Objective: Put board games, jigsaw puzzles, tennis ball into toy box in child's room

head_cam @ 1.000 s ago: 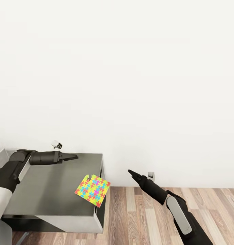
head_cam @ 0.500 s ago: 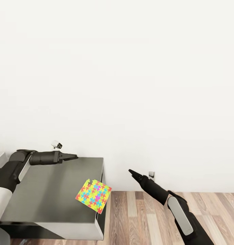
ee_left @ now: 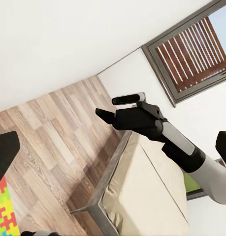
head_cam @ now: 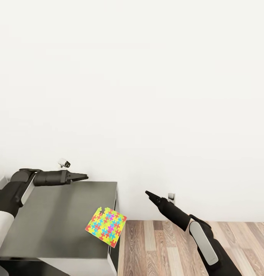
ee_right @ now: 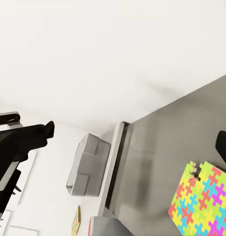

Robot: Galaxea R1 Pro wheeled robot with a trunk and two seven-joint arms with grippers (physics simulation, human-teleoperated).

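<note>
Your left hand (head_cam: 82, 177) and right hand (head_cam: 148, 194) both look wide open and empty, one jigsaw puzzle (head_cam: 106, 226) lying at the bench (head_cam: 51, 218) corner, not yet boxed.

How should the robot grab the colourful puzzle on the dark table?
Probably by the corner that sticks out past the table's right edge. The jigsaw puzzle is a thin flat sheet, so pinching it from straight above would be hard. That overhanging corner leaves room for one finger under and one over. The right tool hangs over the floor on that side, so it could come in sideways.
</note>
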